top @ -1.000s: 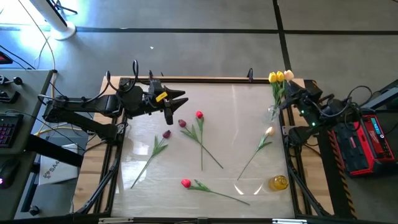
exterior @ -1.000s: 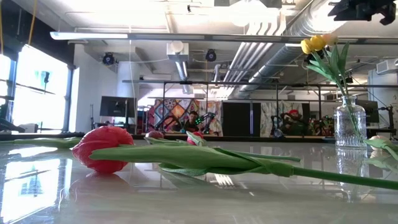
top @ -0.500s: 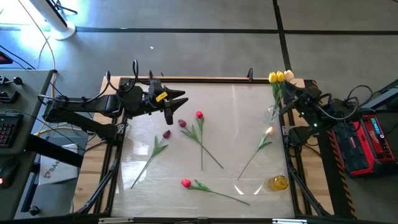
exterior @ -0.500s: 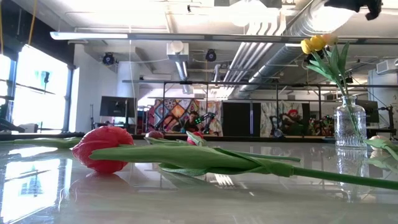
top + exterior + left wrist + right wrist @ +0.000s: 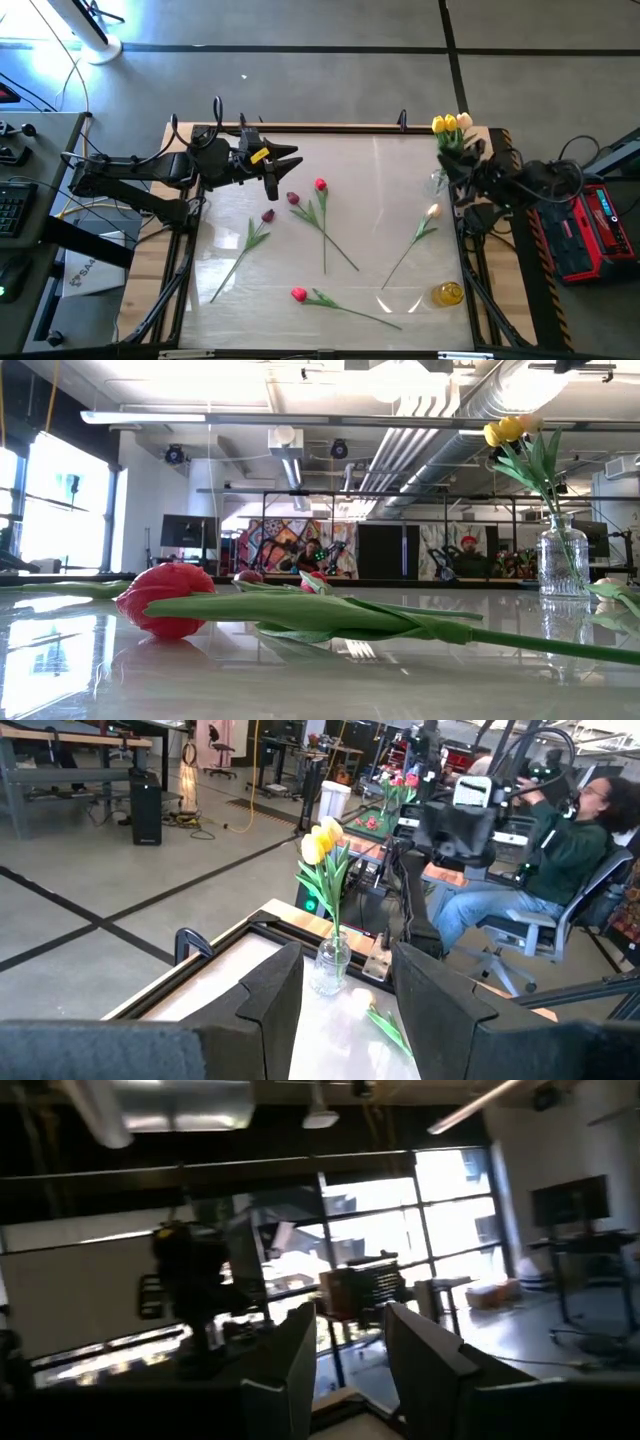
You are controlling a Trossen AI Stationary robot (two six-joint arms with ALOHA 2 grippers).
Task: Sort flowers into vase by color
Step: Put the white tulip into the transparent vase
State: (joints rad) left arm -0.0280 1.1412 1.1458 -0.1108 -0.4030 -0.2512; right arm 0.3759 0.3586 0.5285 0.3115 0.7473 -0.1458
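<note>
A clear glass vase [image 5: 438, 183] stands near the table's far right corner and holds yellow tulips [image 5: 444, 124] and one peach tulip. The left wrist view shows the vase [image 5: 330, 965] too. Loose on the table lie two maroon tulips [image 5: 268, 215] [image 5: 293, 198], a red one [image 5: 320, 185], a peach one [image 5: 433, 211] and another red one [image 5: 298, 294]. My left gripper [image 5: 283, 172] hovers open at the far left, above the maroon heads. My right gripper [image 5: 452, 166] is open beside the vase, raised high and pointing toward the table's left.
A small yellow vessel [image 5: 449, 293] sits near the near right corner. A wooden frame [image 5: 330, 128] borders the glossy tabletop. A seated person [image 5: 540, 860] is beyond the table's right side. The near red tulip [image 5: 165, 598] fills the low view's foreground.
My right gripper has moved in toward the tulips in the vase, shifted a little toward the near edge and risen; in the low view it has nearly left the top of the picture. The flowers and the left arm have stayed still.
</note>
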